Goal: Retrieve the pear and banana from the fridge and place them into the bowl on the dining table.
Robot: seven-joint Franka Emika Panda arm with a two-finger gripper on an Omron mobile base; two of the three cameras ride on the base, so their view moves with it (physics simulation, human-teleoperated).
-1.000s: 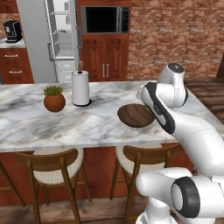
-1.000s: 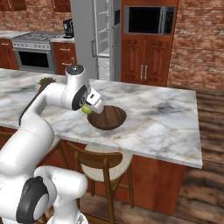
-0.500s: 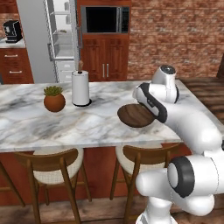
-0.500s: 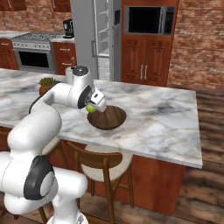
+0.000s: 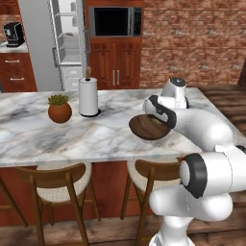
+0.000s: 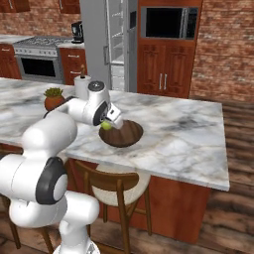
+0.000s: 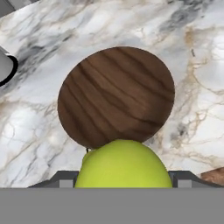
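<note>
Pear (image 7: pixel 123 164) sits clamped between my gripper's (image 6: pixel 107 124) jaws, yellow-green and round, held above the marble dining table (image 6: pixel 188 134) at the near-left rim of the bowl (image 6: pixel 122 134). From my hand's camera the fruit fills the foreground, and the dark wooden bowl (image 7: pixel 116 96) lies directly ahead of it and below, empty as far as I can see, with bare marble (image 7: pixel 192 78) all around. The release turns on that offset: I judge the pear is at or just short of the rim rather than over the middle, so a short reach forward along my line of sight should come before I let go. From the left base camera my gripper is in plain view, and it partly hides the bowl (image 5: pixel 144 128). Behind the table the fridge (image 5: pixel 67 43) stands with its door open; I cannot make out the banana from here.
</note>
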